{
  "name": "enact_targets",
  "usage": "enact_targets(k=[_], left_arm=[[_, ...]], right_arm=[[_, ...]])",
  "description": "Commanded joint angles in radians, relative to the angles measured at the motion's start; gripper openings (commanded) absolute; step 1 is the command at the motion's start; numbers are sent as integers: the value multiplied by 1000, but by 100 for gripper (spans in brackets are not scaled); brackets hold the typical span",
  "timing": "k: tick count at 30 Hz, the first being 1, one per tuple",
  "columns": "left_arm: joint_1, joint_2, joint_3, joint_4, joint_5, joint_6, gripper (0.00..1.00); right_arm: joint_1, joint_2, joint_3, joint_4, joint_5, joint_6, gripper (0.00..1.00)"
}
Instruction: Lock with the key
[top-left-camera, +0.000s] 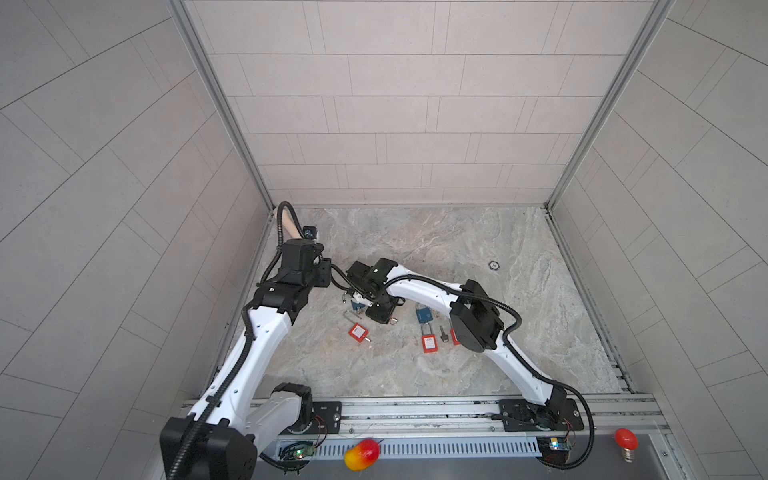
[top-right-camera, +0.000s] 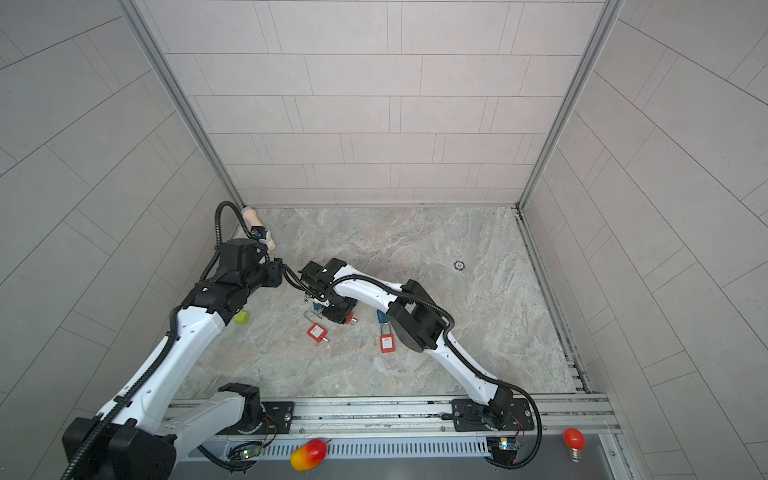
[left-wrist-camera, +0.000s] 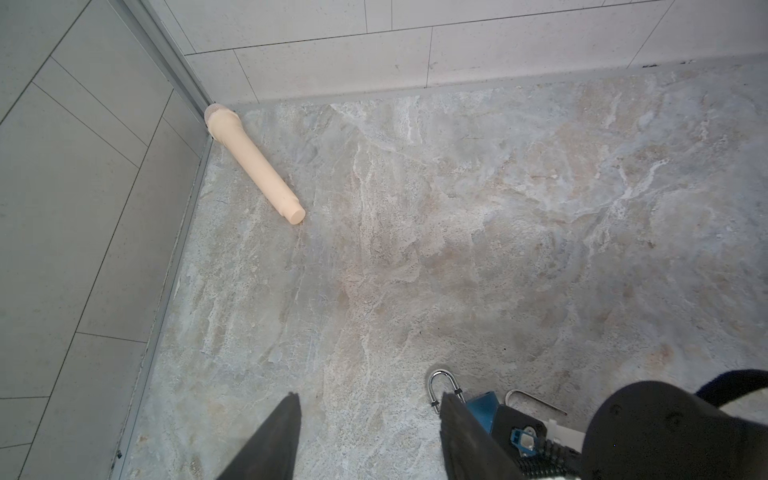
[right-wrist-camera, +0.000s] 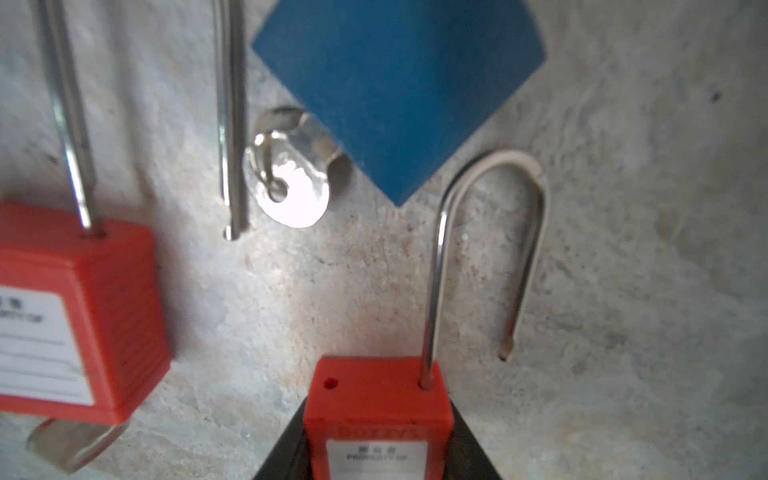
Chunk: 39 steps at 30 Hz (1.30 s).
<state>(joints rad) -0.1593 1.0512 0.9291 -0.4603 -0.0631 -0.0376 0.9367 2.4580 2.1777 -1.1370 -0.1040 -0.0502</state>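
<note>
Between the two black fingers (right-wrist-camera: 289, 455) of the right claw (right-wrist-camera: 378, 401), grips a red padlock (right-wrist-camera: 374, 419) by its body, closed on it with one finger against each side. Cannot tell if lifted or resting on the stone floor (right-wrist-camera: 644, 208). Has the shackle (right-wrist-camera: 434, 291) open: one leg in the body, the free end apart from it, the second hole empty. Just ahead of the fingertips, flat on the floor, a blue padlock (right-wrist-camera: 399, 91), and half under its edge a silver key (right-wrist-camera: 286, 183), near the held shackle but not touching it. Beside the claw, a second red padlock (right-wrist-camera: 70, 316), also with open shackle. In a top view, at the lower end of the held lock, behind the fingers, a small metal piece (top-left-camera: 392, 320), maybe its key. Behind the right claw, toward the base of its arm, a second blue padlock (top-left-camera: 424, 316), a third red padlock (top-left-camera: 429, 343) and a loose key (top-left-camera: 444, 333) just beside it. At the left claw (left-wrist-camera: 370, 397), stands open, with only bare floor between the fingers. Just outside one finger (left-wrist-camera: 459, 440), the first blue padlock. Far ahead of this claw, in the corner of the walls, a beige cylinder (left-wrist-camera: 254, 161).
</note>
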Motion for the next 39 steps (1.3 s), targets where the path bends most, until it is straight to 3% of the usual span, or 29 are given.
enact_targets(k=[1,6,10,13,17,25,29,33,39], left_arm=[[-6,-12,10,15,39,-22,60],[-5,-5,13,29,112,-26,60],[-5,7,3,64,189,-45,61],[-5,23,3,98,325,-39,61],[-9,42,-18,203,659,6,61],[-99,-42,-164,440,909,-19,59],[-176,-74,-185,428,922,33,57],[-191,-86,-193,406,954,101,52],[-191,-90,-155,242,989,337,49]], right_arm=[[8,-38,-65,5,11,-22,32],[-31,-215,-246,121,-10,-58,23],[-89,-389,-393,197,-41,-102,21],[-122,-516,-499,243,-61,-165,20],[-143,-655,-603,283,-105,-260,20],[-171,-838,-706,353,-150,-351,19],[-174,-877,-703,332,-261,-398,19],[-174,-892,-699,309,-313,-419,19],[-174,-891,-680,267,-370,-448,19]])
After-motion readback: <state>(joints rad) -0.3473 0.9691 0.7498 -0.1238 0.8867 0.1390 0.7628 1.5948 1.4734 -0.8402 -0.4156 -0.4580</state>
